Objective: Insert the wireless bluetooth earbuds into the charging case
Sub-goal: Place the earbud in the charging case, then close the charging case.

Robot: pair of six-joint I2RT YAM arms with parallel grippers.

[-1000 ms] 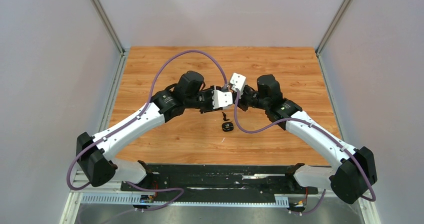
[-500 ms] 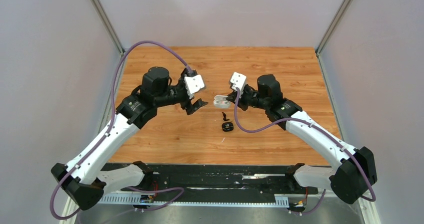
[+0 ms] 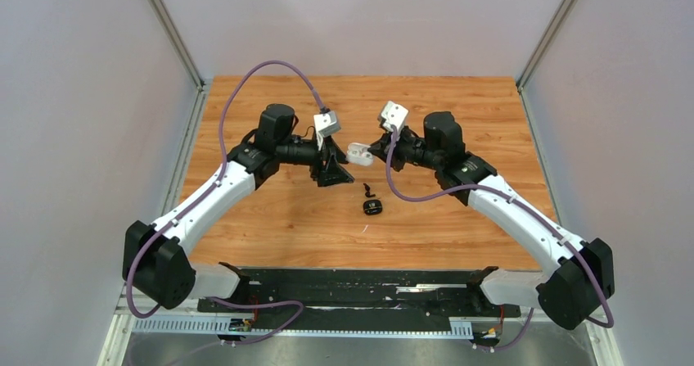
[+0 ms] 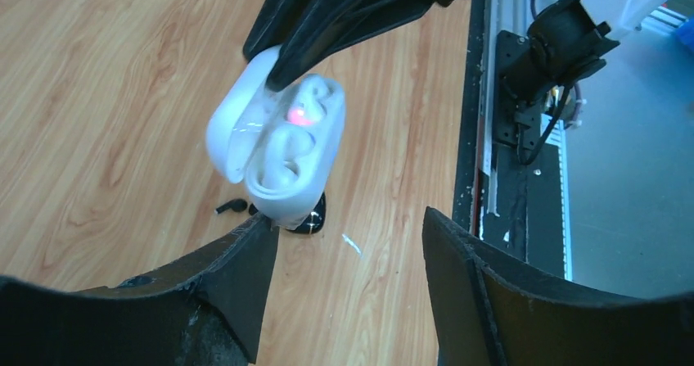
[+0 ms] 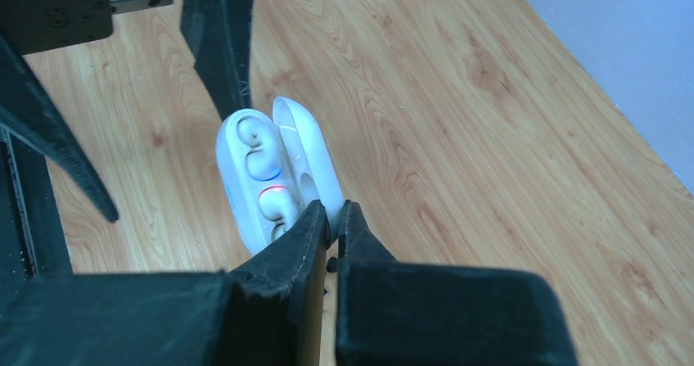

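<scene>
1. Left gripper (image 4: 352, 276): jaws wide apart, empty, just beside the held case. Risk: an off-line approach knocks the case askew.
2. Right gripper (image 5: 334, 219): jaws pinched on one end of the white charging case (image 5: 274, 178), above the table (image 3: 458, 112). The hold is thin, so the case could pivot or drop.
3. White earbuds (image 5: 260, 149): appear seated, lid open. Tilting could spill them.
4. Two black earbuds: loose on the table and easily nudged.

There are two cases: one white charging case (image 5: 274, 169), open, and one black case (image 3: 372, 208) on the surface (image 3: 458, 104). Earbuds number four: two white earbuds (image 5: 255, 149) sit in the white charging case, and two black earbuds lie loose. Two robot arms show, the left arm (image 3: 213, 198) and the right arm (image 3: 515, 214), with two purple cables (image 3: 245, 83), one per arm.
</scene>
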